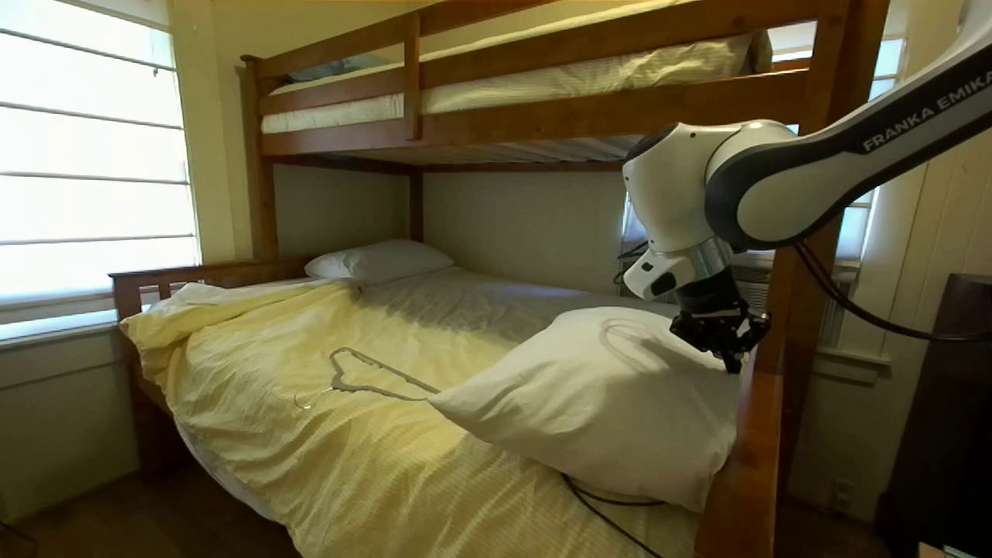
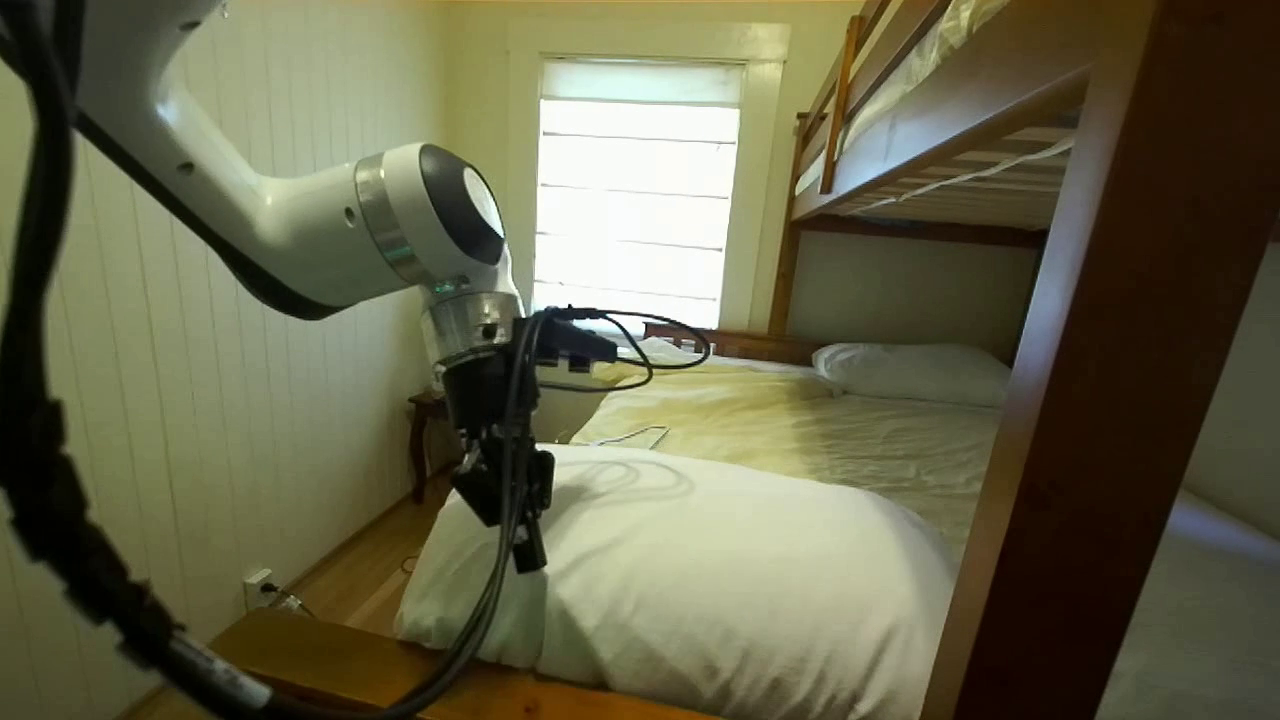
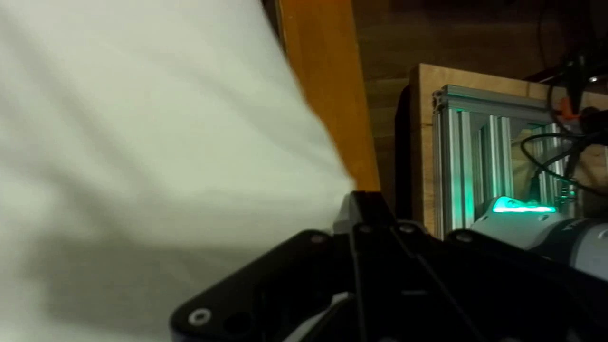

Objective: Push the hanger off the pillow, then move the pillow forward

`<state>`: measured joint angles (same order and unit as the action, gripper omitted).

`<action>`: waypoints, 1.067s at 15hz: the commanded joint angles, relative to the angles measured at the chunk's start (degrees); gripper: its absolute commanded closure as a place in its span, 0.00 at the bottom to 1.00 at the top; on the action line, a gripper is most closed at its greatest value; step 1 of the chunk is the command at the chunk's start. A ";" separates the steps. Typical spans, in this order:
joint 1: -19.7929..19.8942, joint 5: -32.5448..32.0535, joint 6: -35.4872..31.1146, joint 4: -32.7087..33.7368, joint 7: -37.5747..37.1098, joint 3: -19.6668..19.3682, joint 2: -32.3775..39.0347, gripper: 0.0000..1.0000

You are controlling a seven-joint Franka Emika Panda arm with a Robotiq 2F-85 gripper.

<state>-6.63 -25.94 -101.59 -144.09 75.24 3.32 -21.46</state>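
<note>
The plump cream-white pillow (image 1: 597,395) lies at the near end of the bed, against the wooden end rail. It also fills much of an exterior view (image 2: 720,560) and the left of the wrist view (image 3: 180,133). The greyish hanger (image 1: 336,381) lies on the yellow cover beyond the pillow, its wide end at the pillow's corner. It shows thinly in an exterior view (image 2: 640,432). My gripper (image 1: 732,363) points down at the rail-side edge of the pillow. Its fingertips (image 3: 365,197) are together with nothing visible between them. I cannot tell whether they touch the pillow.
The wooden end rail (image 1: 745,457) runs close beside the gripper. A bunk post (image 2: 1090,400) and the upper bunk (image 1: 542,116) frame the bed. A flatter pillow (image 1: 380,261) lies at the far end. A black cable (image 1: 601,511) comes out from under the cream-white pillow.
</note>
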 commanded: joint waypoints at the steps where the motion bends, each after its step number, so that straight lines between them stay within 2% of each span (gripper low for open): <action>1: -0.98 -1.10 6.00 0.92 0.17 0.23 -3.42 0.67; 6: -2.66 -3.38 10.13 4.81 -1.29 1.65 -15.18 0.33; 10: -4.57 0.67 15.74 11.36 -7.35 2.70 -22.69 0.04; 11: -4.83 1.76 18.14 13.30 -9.16 2.70 -24.12 0.01; 14: -5.55 2.94 21.28 16.84 -13.71 1.19 -28.84 0.00; 15: -6.89 0.45 19.77 15.32 -11.96 1.30 -26.02 0.00; 16: -7.06 0.46 20.20 15.98 -12.17 1.12 -27.15 0.00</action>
<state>-11.76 -24.67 -82.12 -128.46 64.09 5.38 -48.94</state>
